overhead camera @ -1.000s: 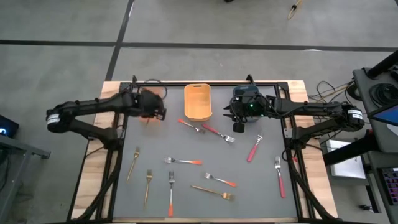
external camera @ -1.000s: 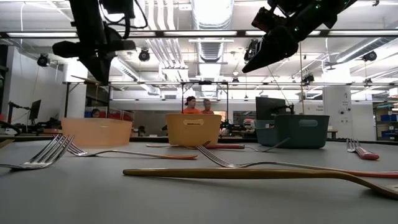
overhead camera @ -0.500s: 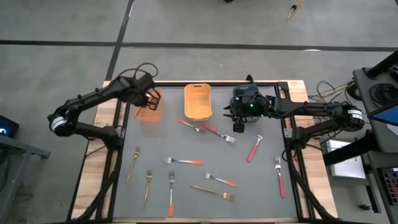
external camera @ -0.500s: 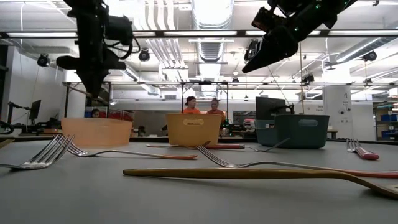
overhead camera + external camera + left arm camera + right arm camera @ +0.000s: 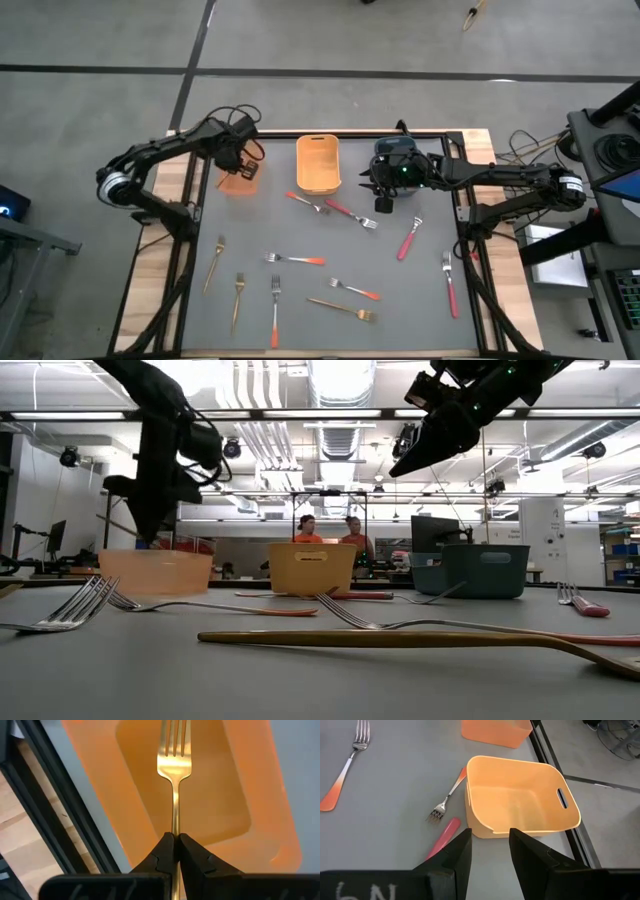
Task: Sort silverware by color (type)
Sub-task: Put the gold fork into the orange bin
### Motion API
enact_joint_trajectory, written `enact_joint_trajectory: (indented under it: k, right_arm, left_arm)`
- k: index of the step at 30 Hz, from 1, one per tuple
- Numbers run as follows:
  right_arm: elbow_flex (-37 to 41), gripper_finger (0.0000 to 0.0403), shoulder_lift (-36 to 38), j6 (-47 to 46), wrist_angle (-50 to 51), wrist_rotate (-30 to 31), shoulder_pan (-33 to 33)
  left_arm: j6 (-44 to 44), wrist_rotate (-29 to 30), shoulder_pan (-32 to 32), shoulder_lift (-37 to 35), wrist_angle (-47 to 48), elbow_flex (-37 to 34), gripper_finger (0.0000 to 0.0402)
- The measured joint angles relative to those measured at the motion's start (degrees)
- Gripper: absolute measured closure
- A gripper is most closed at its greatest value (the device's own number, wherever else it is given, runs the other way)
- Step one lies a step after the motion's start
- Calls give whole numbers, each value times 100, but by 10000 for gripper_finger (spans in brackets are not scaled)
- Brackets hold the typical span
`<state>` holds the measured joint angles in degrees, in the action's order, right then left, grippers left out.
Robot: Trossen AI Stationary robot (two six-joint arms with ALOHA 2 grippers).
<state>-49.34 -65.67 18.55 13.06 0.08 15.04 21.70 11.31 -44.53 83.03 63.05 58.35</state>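
Note:
My left gripper (image 5: 176, 840) hovers over the orange bin (image 5: 240, 182) at the table's far left, shut on a gold fork (image 5: 174, 765). My right gripper (image 5: 490, 845) stands open and holds nothing; it hovers at the far right over a dark bin (image 5: 480, 570). Forks lie flat on the grey mat: gold ones (image 5: 213, 262) (image 5: 238, 298) (image 5: 342, 308), orange-handled ones (image 5: 297, 259) (image 5: 275, 312) (image 5: 356, 290), and red-pink ones (image 5: 408, 240) (image 5: 449, 283) (image 5: 350, 213). My left gripper pinches the gold fork's slim handle (image 5: 175, 826) between its two fingers. The fingers point steeply down from above and lie across the handle. The fork sticks out sideways from them, over the inside of the orange bin (image 5: 260, 810).
A yellow bin (image 5: 318, 163) stands between the orange one and the dark one along the far edge. An orange-handled fork (image 5: 447, 797) and a red-pink one lie just in front of it. People stand in the room beyond the table (image 5: 325, 530).
My left gripper has sunk toward the orange bin and rolled about its own line while the arm swung round toward the table's far edge. It has stayed shut. My right arm has kept still.

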Motion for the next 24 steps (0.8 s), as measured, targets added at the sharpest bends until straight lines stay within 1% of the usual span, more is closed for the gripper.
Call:
enact_joint_trajectory:
  k: [4, 9, 18, 24]
  right_arm:
    - [0, 280, 0, 0, 2, 0, -1]
    - [0, 280, 0, 0, 3, 0, 1]
    - [0, 280, 0, 7, 7, 0, 1]
    - [0, 280, 0, 8, 31, 0, 1]
  left_arm:
    - [-22, -2, -37, 243, -29, 0, 401]
    - [-9, 0, -78, 367, -146, 0, 401]
    - [446, -34, -96, 391, -763, 0, 401]
    - [528, 13, -96, 391, -896, -2, 401]
